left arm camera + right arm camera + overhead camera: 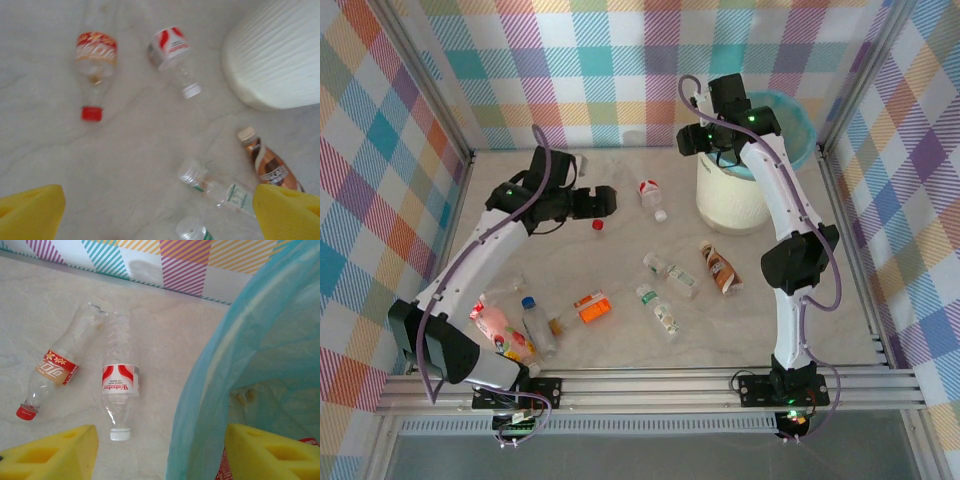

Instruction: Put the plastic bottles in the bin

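At about 8 o'clock on the worktop (620, 345), a pink bottle (492, 320), a blue-capped bottle (537, 326) and an orange-label bottle (591, 306) lie on their sides. The left pincer (159, 192) hangs over the worktop near 10 o'clock. Its yellow fingers (30, 212) are wide apart, with nothing between them. Under it lies a red-capped bottle (95, 60). At that bottle's 3 o'clock lies a white-capped bottle (172, 50) with a red and white label.

Near the middle, a green-label bottle (665, 318) lies on its side. A second green-label bottle (672, 276) lies just at its 12 o'clock. A brown bottle (718, 268) lies at the 3 o'clock of that one.

The bin (730, 200) stands at about 1 o'clock. It is white with a blue liner (210, 390). The right pincer (161, 430) hangs over the bin's rim, its fingers apart and holding nothing. A bit of red shows low down inside the bin, but I cannot tell what it is.
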`<state>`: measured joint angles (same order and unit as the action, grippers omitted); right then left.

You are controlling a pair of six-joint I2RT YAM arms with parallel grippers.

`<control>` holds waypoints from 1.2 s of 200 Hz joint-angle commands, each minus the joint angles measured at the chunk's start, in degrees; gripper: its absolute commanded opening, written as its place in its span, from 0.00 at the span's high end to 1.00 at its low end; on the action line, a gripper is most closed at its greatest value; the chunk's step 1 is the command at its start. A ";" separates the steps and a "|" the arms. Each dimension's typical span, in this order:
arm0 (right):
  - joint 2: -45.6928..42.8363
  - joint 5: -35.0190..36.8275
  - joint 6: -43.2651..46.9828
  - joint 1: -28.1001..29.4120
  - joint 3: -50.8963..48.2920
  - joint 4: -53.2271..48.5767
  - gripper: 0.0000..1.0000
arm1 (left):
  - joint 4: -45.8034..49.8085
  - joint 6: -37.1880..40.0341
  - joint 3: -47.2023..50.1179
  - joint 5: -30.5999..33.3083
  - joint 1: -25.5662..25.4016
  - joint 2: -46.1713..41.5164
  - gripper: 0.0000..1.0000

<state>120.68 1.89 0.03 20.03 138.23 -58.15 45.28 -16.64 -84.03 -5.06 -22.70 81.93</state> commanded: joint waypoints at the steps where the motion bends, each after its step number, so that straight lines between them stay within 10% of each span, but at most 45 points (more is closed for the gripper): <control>1: -4.96 1.19 -1.49 0.70 1.86 -0.78 0.30 | 9.43 -3.26 1.52 3.70 1.92 -3.80 0.04; 40: -10.82 6.85 -4.15 1.91 -0.21 -2.39 0.30 | 15.76 -8.91 5.71 3.65 8.64 -11.02 0.03; 148: -16.36 -6.17 -7.09 11.39 -15.59 6.36 0.32 | 10.18 -28.91 20.92 -11.98 53.63 -10.30 0.01; 240: -14.86 -13.05 -6.96 14.24 -17.89 6.82 0.32 | 0.23 -31.26 28.66 -14.59 63.13 -2.21 0.01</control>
<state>105.71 -8.47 -6.63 34.17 120.92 -52.49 48.25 -47.13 -56.42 -18.65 39.59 78.30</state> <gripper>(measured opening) 0.684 0.986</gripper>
